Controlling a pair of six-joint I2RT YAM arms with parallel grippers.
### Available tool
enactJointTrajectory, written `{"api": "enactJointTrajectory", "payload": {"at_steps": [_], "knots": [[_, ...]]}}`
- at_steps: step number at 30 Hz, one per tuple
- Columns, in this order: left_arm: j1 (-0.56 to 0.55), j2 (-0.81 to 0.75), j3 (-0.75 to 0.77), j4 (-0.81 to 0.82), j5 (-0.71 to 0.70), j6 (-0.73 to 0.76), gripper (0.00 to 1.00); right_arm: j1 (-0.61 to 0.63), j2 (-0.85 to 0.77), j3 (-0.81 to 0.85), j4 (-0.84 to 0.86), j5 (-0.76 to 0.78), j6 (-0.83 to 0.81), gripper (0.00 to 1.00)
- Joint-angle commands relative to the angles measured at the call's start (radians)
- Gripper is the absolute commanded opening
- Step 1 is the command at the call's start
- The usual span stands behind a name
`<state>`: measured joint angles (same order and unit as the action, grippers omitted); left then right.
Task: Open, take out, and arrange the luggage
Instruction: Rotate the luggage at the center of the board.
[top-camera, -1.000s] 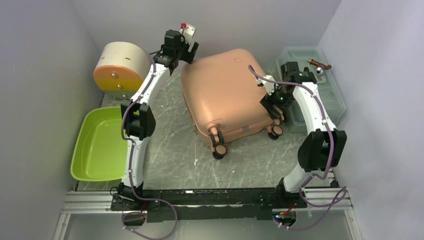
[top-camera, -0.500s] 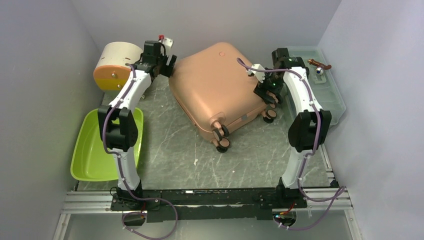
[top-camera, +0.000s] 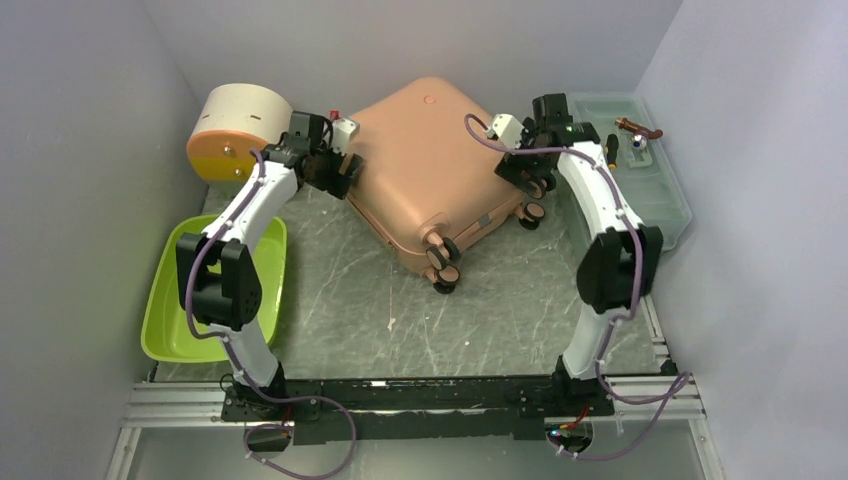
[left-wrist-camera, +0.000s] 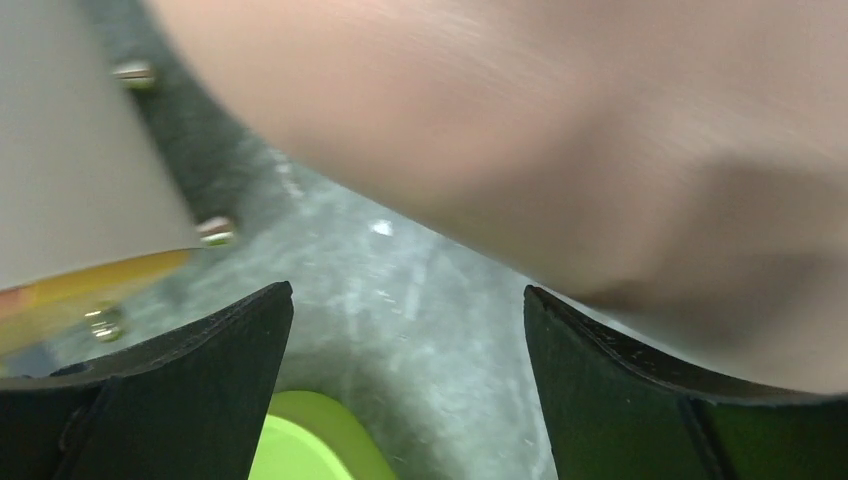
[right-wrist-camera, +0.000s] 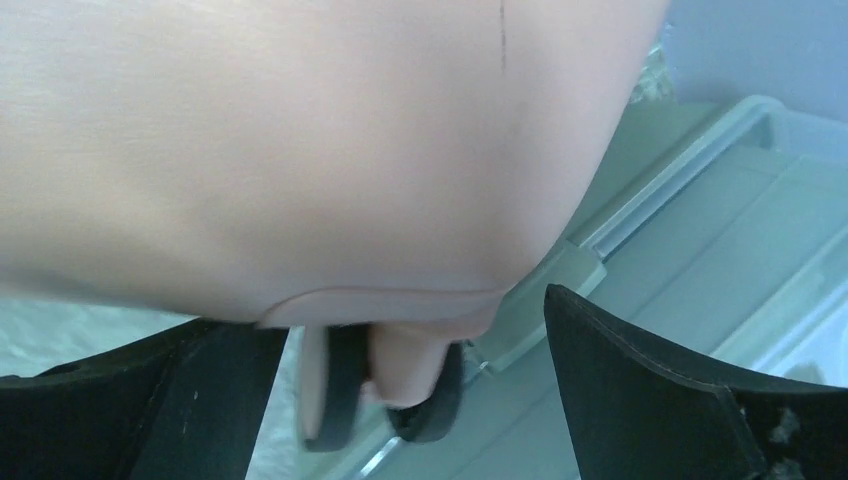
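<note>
The salmon-pink luggage (top-camera: 420, 160) lies closed and flat at the back middle of the table, turned diamond-wise, with its dark wheels (top-camera: 443, 265) toward me. My left gripper (top-camera: 343, 180) is open at the luggage's left corner. In the left wrist view the pink shell (left-wrist-camera: 560, 130) fills the top, close above the right fingertip, and nothing lies between the left gripper's (left-wrist-camera: 407, 291) fingers. My right gripper (top-camera: 527, 178) is open at the right corner. In the right wrist view a wheel (right-wrist-camera: 340, 390) of the luggage (right-wrist-camera: 300, 150) hangs between the spread jaws of the right gripper (right-wrist-camera: 405, 315).
A cream half-round box (top-camera: 235, 130) with orange drawers stands at the back left, close to the left gripper. A lime-green tub (top-camera: 205, 290) lies along the left wall. A translucent toolbox (top-camera: 640, 180) sits along the right wall, just to the right of the right gripper.
The luggage has slid back and left and turned. My left gripper came down from the back corner to the left corner. My right gripper moved back along the right side and opened wider.
</note>
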<state>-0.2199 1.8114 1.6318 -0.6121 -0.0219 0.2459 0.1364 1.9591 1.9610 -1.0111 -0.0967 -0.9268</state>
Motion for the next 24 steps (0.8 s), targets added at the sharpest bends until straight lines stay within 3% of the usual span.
{"api": "enactJointTrajectory", "payload": {"at_steps": [1,6,11,19,24], "knots": [[-0.016,-0.148,-0.085,-0.066,0.342,0.056,0.9,0.084,-0.346,-0.305,0.448,-0.076,0.219,1.0],[-0.034,-0.256,-0.266,-0.062,0.632,0.163,0.9,0.086,-0.726,-0.705,0.583,-0.11,0.294,1.0],[-0.048,-0.328,-0.455,0.078,0.804,0.193,0.84,0.086,-0.963,-0.884,0.586,-0.283,0.366,1.0],[-0.058,-0.421,-0.718,0.388,1.01,0.215,0.79,0.086,-1.065,-1.075,0.679,-0.465,0.427,1.0],[-0.084,-0.384,-0.746,0.466,1.06,0.203,0.76,0.084,-1.005,-1.09,0.672,-0.517,0.434,1.0]]}}
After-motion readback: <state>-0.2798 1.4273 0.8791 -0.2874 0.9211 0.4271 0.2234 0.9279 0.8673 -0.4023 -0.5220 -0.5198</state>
